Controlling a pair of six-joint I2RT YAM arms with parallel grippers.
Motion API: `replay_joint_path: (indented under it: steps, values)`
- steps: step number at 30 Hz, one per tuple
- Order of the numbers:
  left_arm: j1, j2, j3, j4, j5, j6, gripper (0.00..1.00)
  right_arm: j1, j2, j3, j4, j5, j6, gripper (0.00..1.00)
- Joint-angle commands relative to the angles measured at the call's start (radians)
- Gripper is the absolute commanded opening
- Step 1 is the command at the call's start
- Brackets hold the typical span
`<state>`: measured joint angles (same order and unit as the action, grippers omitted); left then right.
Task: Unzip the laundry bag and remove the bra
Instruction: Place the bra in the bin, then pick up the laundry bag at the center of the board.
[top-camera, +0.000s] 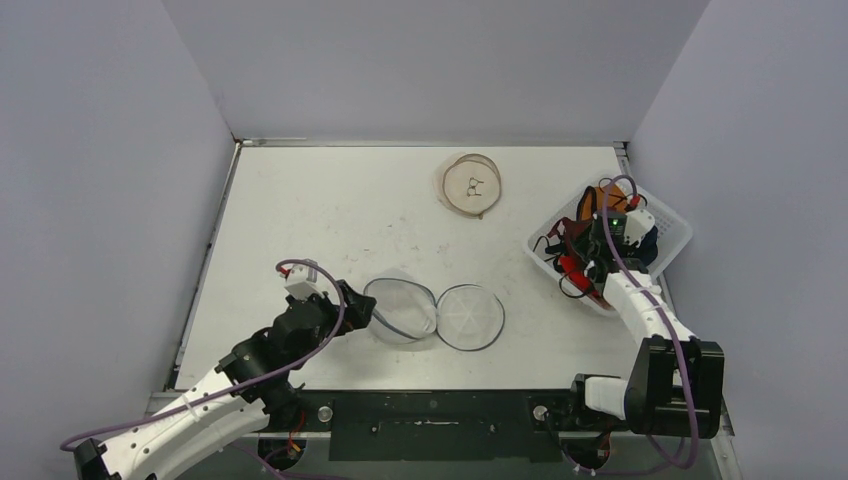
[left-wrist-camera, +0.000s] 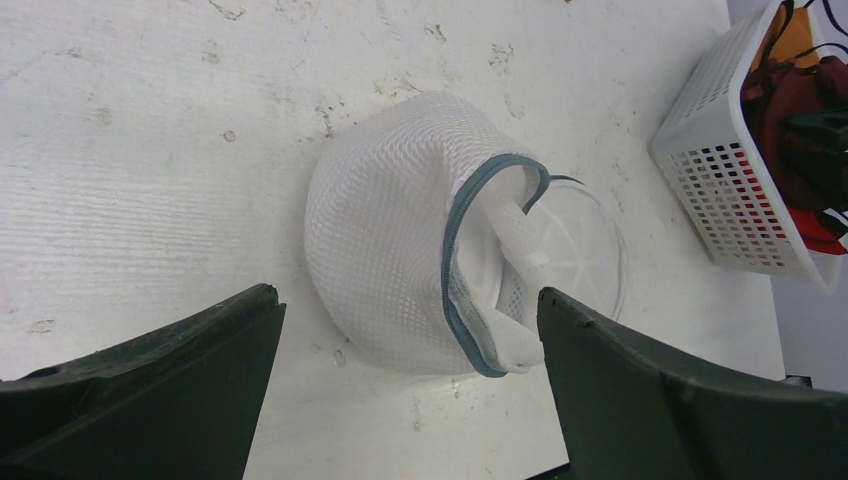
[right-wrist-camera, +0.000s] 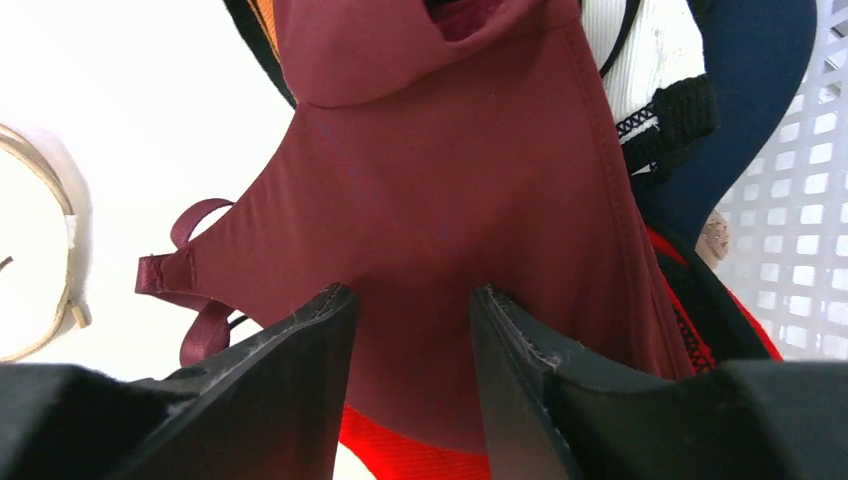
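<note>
The left gripper (left-wrist-camera: 405, 298) has its two dark fingers spread as wide as they go, holding nothing. Straight ahead of them, framed in the gap and clear of both tips, the laundry bag (left-wrist-camera: 390, 230) lies on the scuffed white table (left-wrist-camera: 150, 150). The bag is a round white mesh dome with a grey zipper rim (left-wrist-camera: 460, 240); it is unzipped, its mouth gapes to the gripper's right, and a thin see-through half (left-wrist-camera: 590, 240) is folded out flat beyond that rim. Only loose white lining shows inside the mouth. The right gripper (right-wrist-camera: 412, 295) hangs over the white slotted basket (right-wrist-camera: 810, 200), its fingers partly apart with a clear gap between the tips and nothing clamped. Just past the tips a maroon bra (right-wrist-camera: 450, 180) is draped across the heap, smooth-fabric, with a small strap loop at its left corner; whether the tips touch it cannot be told. Under it lies a red garment (right-wrist-camera: 400, 450), and farther on to the right are a navy piece (right-wrist-camera: 740, 90) and a white ribbed one (right-wrist-camera: 650, 40). Well off to that gripper's left, on the table, sits a beige round pouch (top-camera: 471, 185).
</note>
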<state>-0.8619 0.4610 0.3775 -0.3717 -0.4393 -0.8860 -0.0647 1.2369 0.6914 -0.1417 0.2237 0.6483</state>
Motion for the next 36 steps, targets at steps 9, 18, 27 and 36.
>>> replay_joint_path:
  steps: [9,18,27,36]
  values:
    - [0.007,-0.080,0.125,-0.116,-0.063,0.049,0.96,0.067,-0.168,0.127,-0.023,0.042,-0.004,0.71]
    - [0.014,0.185,0.335,-0.208,-0.026,0.256,0.98,0.466,-0.308,0.242,-0.131,0.015,-0.051,0.75]
    - [0.047,0.520,0.540,-0.325,0.151,0.499,0.84,0.755,-0.327,0.007,-0.142,0.003,0.002,0.74]
    - [0.142,0.668,0.573,-0.308,0.220,0.616,0.75,0.767,-0.424,-0.233,-0.075,-0.048,0.104,0.74]
